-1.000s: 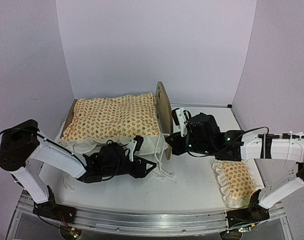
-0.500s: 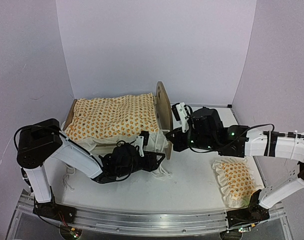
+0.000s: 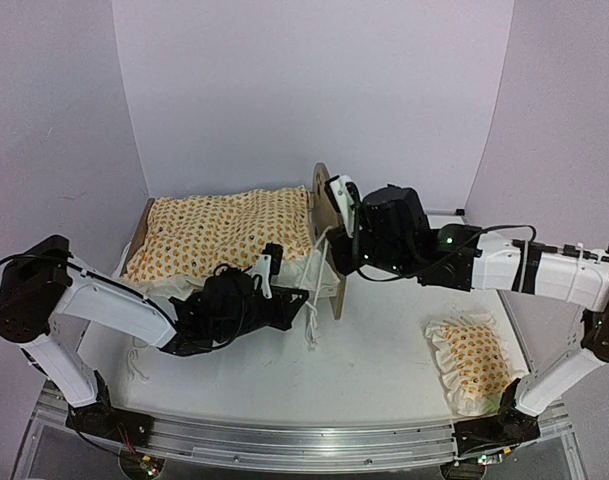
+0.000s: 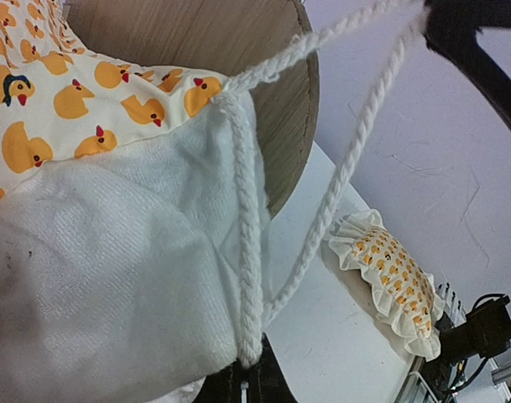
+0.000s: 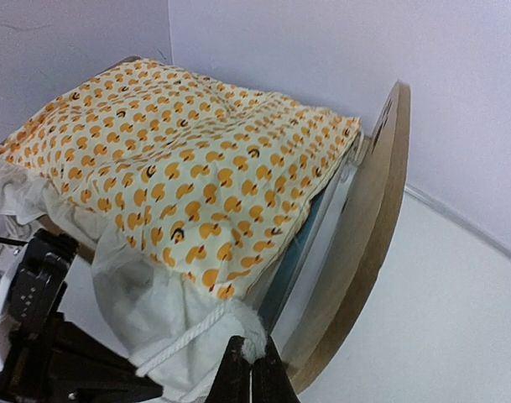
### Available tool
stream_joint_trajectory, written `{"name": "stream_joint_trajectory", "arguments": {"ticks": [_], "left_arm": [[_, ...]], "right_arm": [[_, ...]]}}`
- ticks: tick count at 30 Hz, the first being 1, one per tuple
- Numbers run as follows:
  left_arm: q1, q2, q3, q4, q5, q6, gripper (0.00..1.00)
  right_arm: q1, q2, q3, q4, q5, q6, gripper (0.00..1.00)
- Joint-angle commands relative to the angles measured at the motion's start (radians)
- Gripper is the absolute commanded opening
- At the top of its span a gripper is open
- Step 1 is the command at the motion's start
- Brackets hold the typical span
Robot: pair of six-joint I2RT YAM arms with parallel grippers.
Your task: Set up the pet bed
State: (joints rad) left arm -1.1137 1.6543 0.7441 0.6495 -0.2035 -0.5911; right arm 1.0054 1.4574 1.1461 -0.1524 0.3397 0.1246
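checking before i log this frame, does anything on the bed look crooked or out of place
Yes. The quilt sits crooked on the bed: its white ruffle and cords spill over the near side, pinched by the left gripper and right gripper. The pillow lies off the bed on the table, far right.

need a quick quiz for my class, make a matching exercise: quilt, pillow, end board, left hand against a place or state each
1 quilt
2 pillow
3 end board
4 left hand

a upright, bare wood
b lying apart, near right
c shut on the quilt's white cord
d draped over the pet bed

Pairs: 1-d, 2-b, 3-a, 4-c
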Motion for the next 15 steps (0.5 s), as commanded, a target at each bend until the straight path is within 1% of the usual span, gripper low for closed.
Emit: {"name": "stream_joint_trajectory", "arguments": {"ticks": [1, 4, 7, 9, 12, 15], "left_arm": [[0.034, -0.101, 0.026, -0.190, 0.024, 0.035, 0.00], [0.039, -0.138, 0.056, -0.300, 0.003, 0.040, 0.00], [0.045, -0.167, 0.097, -0.423, -0.105, 0.062, 0.00], [0.056, -0.178, 0.127, -0.459, -0.140, 0.108, 0.00], [0.087, -0.166, 0.209, -0.560, -0.208, 0.149, 0.00], [0.119, -0.140, 0.288, -0.641, -0.218, 0.169, 0.00]], "right_arm": [[-0.020, 0.075, 0.170, 0.033, 0.111, -0.221, 0.00], [-0.047, 0.120, 0.240, 0.033, 0.098, -0.278, 0.00], [-0.068, 0.174, 0.299, 0.033, 0.097, -0.353, 0.00], [-0.084, 0.202, 0.325, 0.037, 0.050, -0.405, 0.00], [-0.113, 0.243, 0.368, 0.042, -0.041, -0.450, 0.00], [-0.120, 0.293, 0.418, 0.042, -0.086, -0.529, 0.00]]}}
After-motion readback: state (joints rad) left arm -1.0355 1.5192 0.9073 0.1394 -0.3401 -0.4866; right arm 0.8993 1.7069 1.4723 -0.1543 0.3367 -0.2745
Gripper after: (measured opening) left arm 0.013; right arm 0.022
